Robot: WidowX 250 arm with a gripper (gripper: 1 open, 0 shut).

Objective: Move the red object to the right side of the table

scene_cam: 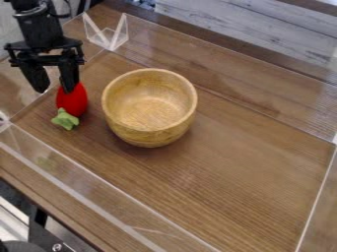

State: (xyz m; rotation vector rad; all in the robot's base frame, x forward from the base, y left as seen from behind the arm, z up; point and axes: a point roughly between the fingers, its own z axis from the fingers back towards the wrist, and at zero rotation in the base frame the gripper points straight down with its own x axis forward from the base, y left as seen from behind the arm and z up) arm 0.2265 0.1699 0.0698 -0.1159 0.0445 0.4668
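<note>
Red object is seen just left of the wooden bowl, untransported. Gripper is poised over it, jaws parted, only the right finger over its top (grasp not confirmed). Carrying rightward across the table remains undone.

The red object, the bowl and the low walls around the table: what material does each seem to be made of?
The red object looks like felt or fabric: a matt surface without bright highlights, with a light-green leafy end. The bowl appears to be pale, unvarnished or matt wood, with faint grain rings inside. The low walls seem clear acrylic, see-through with bright edges. The table shows brown wood grain, possibly laminate.
</note>
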